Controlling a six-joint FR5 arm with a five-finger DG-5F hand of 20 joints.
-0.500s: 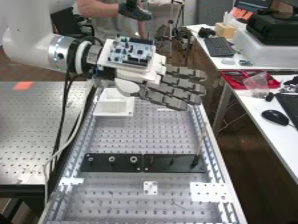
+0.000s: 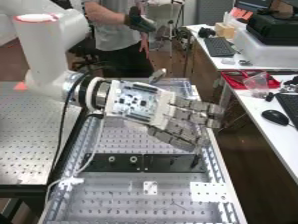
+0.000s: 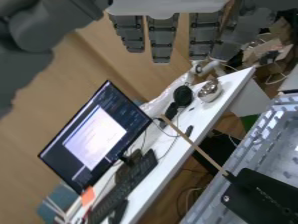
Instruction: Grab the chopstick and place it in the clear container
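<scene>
Hovering hand [image 2: 189,116], chopstick [image 3: 193,145] near bench edge [image 2: 219,172]

Arm [image 2: 45,62]: in from upper left | hand [image 2: 161,117]: over bench [image 2: 120,196], fingers near straight, thumb spread from them | board [image 2: 136,101]: on hand | black bar [image 2: 166,162]: across bench | small white plate [image 2: 150,188], larger one [image 2: 209,192]: both nearer than bar | mouse [image 2: 275,117]: beside keyboard [image 2: 289,106] | bag [image 2: 258,82]: at red tray [image 2: 232,82]

No readable text anywhere.
</scene>
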